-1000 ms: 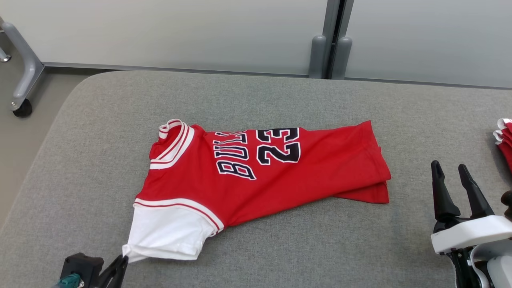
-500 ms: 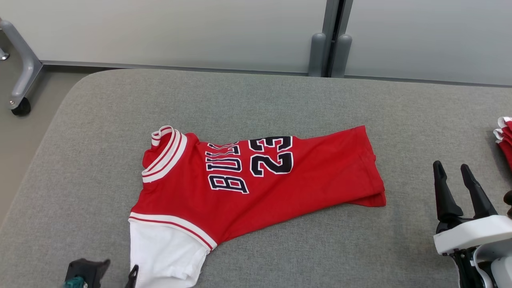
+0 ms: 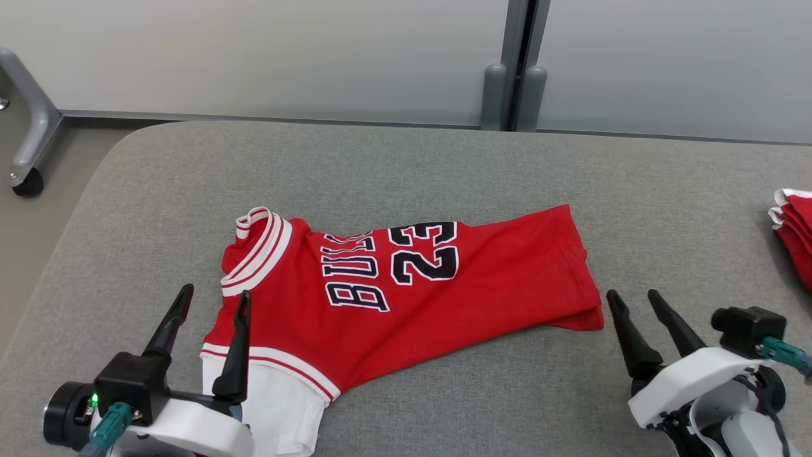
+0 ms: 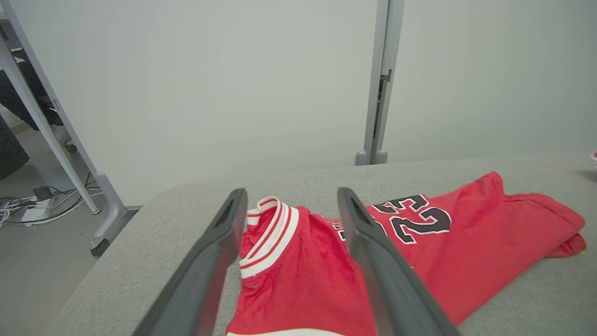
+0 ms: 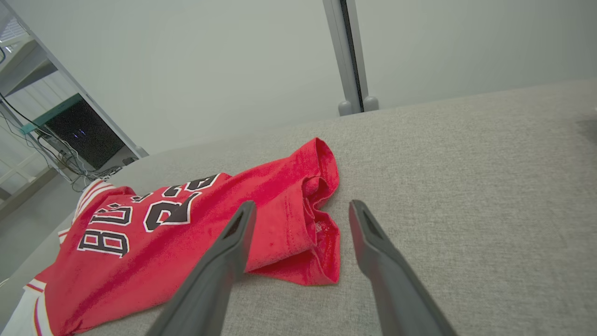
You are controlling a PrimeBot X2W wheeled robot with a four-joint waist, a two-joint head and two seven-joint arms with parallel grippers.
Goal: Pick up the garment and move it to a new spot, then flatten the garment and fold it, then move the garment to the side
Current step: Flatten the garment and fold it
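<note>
Red jersey [image 3: 406,285] is lying folded lengthwise on the grey padded table [image 3: 406,158], approx mid-surface, collar end pointing to robot's left & hem end to its right; black "BULLS" lettering & "23" are facing up; white sleeve [image 3: 279,400] is sticking out at the near-left corner.

L gripper [image 3: 216,293] is hovering at near-left w/ fingers spread wide & gripping nothing; one finger is showing over bare table, the other is crossing in front of the jersey's shoulder edge by the sleeve trim; can't tell if it's touching cloth. In L wrist view, L gripper [image 4: 291,192] is framing the striped collar [image 4: 268,233] btwn its two fingers, collar lying beyond them.

R gripper [image 3: 632,295] is sitting at near-right, likewise spread & empty, tips pointing up just beside the hem corner but apart from it; in R wrist view, R gripper [image 5: 302,204] is aiming at the doubled hem [image 5: 298,242], which is lying ahead btwn the fingers.

A stack of red cloth [image 3: 793,228] is resting at the table's far right edge, well apart from the jersey; a grey partition post [image 3: 517,63] is standing behind the table.
</note>
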